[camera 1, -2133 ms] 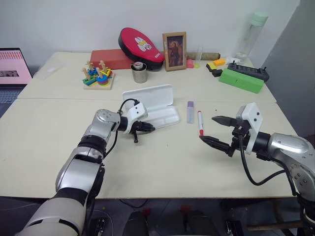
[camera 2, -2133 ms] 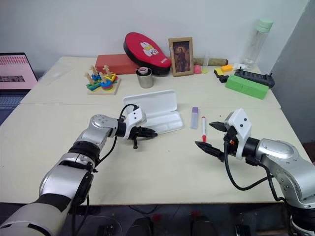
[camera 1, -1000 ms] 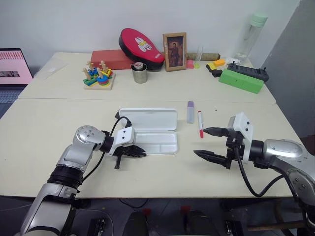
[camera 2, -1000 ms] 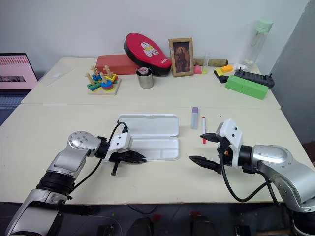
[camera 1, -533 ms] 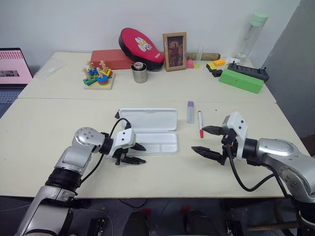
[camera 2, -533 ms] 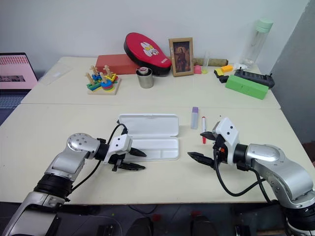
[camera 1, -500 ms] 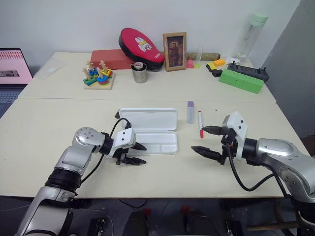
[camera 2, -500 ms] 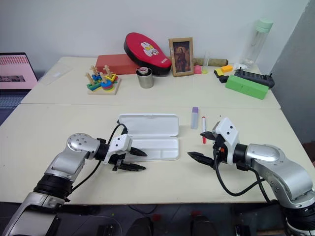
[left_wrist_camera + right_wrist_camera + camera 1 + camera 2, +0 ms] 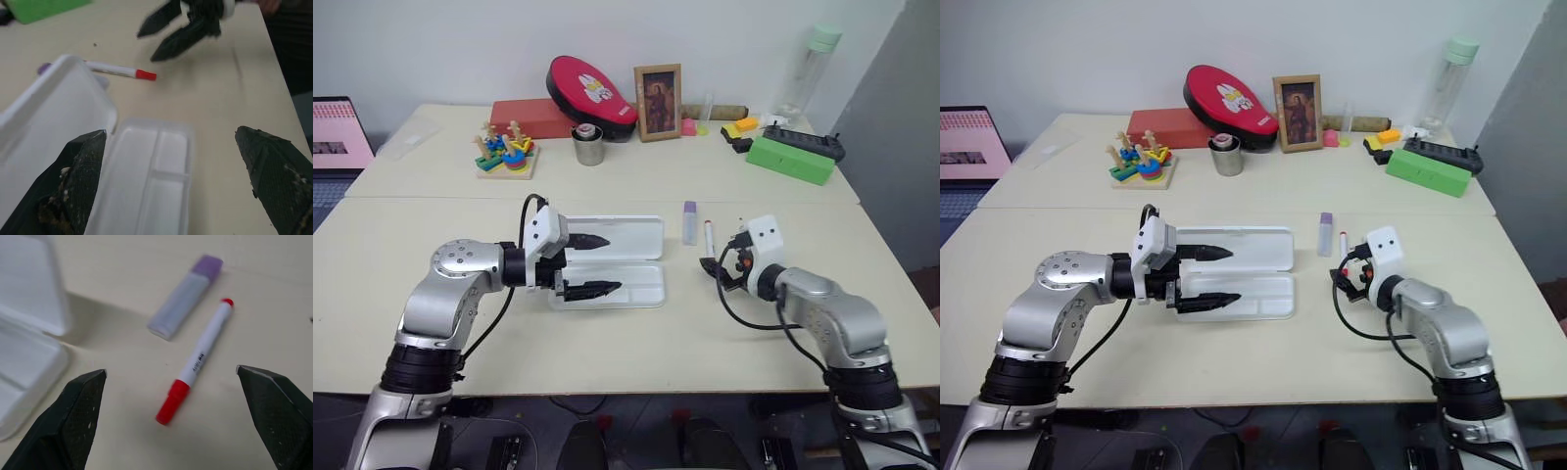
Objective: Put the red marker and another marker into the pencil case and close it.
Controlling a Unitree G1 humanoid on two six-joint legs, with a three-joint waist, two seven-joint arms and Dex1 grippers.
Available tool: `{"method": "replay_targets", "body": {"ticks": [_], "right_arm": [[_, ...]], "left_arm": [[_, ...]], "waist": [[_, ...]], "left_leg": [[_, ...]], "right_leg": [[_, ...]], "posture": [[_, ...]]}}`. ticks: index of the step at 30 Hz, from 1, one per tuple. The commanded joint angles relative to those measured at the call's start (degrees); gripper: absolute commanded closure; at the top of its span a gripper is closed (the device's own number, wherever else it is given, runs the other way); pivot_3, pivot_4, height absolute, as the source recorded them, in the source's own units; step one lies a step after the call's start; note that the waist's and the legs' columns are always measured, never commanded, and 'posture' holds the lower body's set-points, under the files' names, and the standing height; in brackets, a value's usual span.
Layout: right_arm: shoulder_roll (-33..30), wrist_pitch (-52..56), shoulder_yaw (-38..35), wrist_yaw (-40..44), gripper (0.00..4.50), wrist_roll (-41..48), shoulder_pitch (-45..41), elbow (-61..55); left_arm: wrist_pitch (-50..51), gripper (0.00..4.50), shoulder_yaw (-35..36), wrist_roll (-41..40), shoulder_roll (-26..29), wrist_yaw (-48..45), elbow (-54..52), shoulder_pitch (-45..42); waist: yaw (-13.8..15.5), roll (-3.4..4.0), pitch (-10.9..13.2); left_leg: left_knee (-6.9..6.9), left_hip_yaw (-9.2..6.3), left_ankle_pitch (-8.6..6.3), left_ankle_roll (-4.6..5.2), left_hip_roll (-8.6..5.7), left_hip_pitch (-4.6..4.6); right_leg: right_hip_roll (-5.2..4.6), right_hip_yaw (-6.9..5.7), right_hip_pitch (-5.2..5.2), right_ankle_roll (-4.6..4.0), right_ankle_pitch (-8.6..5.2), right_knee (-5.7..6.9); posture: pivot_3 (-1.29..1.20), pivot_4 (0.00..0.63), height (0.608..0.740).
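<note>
Over on the left, the left gripper (image 9: 590, 264) hangs above the case (image 9: 612, 286), jaws spread wide and holding nothing, fingers pointing level across the open tray with the lid laid flat behind. Just right of the case lie the lilac marker (image 9: 183, 299) and the red marker (image 9: 195, 360), side by side on the table, both likely light, rigid and slick, so the slim one wants pinching mid-barrel. The right gripper (image 9: 181, 382) tilts down at it, jaws parted wide either side, nothing touched yet.
</note>
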Motion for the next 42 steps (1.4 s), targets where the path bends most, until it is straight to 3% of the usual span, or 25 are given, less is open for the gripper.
{"method": "replay_targets", "body": {"ticks": [1,7,9,12,19,25,30,34,42], "right_arm": [[5.3,0.1,-0.5,-6.7,0.0,-3.8,-2.4,2.3],[11.6,-2.0,0.8,-11.6,0.0,-8.8,-4.1,9.4],[12.3,-2.3,0.5,-12.3,0.29,-9.8,-4.3,10.7],[12.4,-2.5,0.1,-12.2,0.93,-10.7,-4.8,11.5],[12.5,-2.6,-1.1,-12.0,2.89,-11.5,-6.0,12.5],[11.6,-3.8,-1.6,-12.1,4.12,-12.1,-5.4,11.4],[8.6,-7.5,-3.8,-9.1,4.19,-11.5,-7.0,8.1],[4.9,-16.4,-2.0,-1.2,4.19,-11.3,-10.4,6.6],[2.8,-26.7,8.4,21.4,4.19,-7.9,-18.1,5.8]], "left_arm": [[3.1,0.05,3.1,-4.1,-3.0,7.0,-6.1,-0.2],[3.4,0.05,2.1,-4.7,-6.2,12.9,-10.0,-0.5],[4.0,0.0,1.6,-4.9,-6.0,13.3,-10.6,-0.2],[4.1,0.0,1.3,-4.9,-5.7,14.0,-10.9,0.0],[3.6,0.0,1.0,-5.2,-5.8,14.6,-10.7,0.0],[3.0,0.0,-0.3,-4.6,-6.1,14.7,-10.1,-0.5],[3.0,0.0,-1.0,-4.2,-5.8,15.6,-11.1,-0.2],[4.6,0.0,1.2,-5.3,-4.7,18.0,-15.1,3.4],[7.9,0.0,10.9,-7.7,-2.3,24.3,-25.8,21.6]], "waist": [[0.1,0.0,0.0],[-0.1,-0.02,0.0],[-0.1,-0.03,0.0],[-0.1,-0.03,0.0],[0.0,-0.03,0.0],[0.0,-0.03,0.0],[0.0,0.02,0.0],[-0.4,0.12,0.1],[-2.0,0.14,0.1]], "left_leg": [[0.0,0.0,0.0,0.0,0.0,-0.02],[-0.01,0.01,0.0,0.0,-0.01,0.02],[-0.01,0.01,0.0,0.0,-0.01,0.06],[0.0,0.01,0.0,0.0,-0.01,0.09],[0.01,0.0,0.01,-0.01,-0.01,0.08],[-0.03,0.0,0.0,0.0,-0.01,0.06],[-0.03,0.01,0.0,0.0,-0.02,0.02],[-0.08,0.04,0.0,0.0,-0.02,0.0],[-0.21,0.01,-0.02,0.04,0.02,0.06]], "right_leg": [[-0.01,0.0,-0.01,-0.01,0.0,0.0],[-0.01,0.0,0.0,-0.01,0.01,0.02],[-0.01,0.0,0.02,-0.01,0.01,0.02],[-0.01,0.0,0.04,0.0,0.01,0.03],[-0.01,0.0,0.06,0.04,0.03,0.02],[-0.01,0.0,0.05,0.03,0.03,-0.01],[-0.02,0.01,0.01,0.03,0.03,-0.05],[-0.02,0.04,-0.03,0.04,0.02,-0.08],[-0.01,0.01,-0.04,-0.06,-0.03,-0.09]], "posture": [[0.0,0.15,0.74],[0.0,0.15,0.74],[0.0,0.15,0.74],[0.0,0.15,0.74],[0.0,0.15,0.74],[0.0,0.15,0.74],[0.0,0.15,0.74],[0.0,0.15,0.74],[0.0,0.15,0.74]]}}
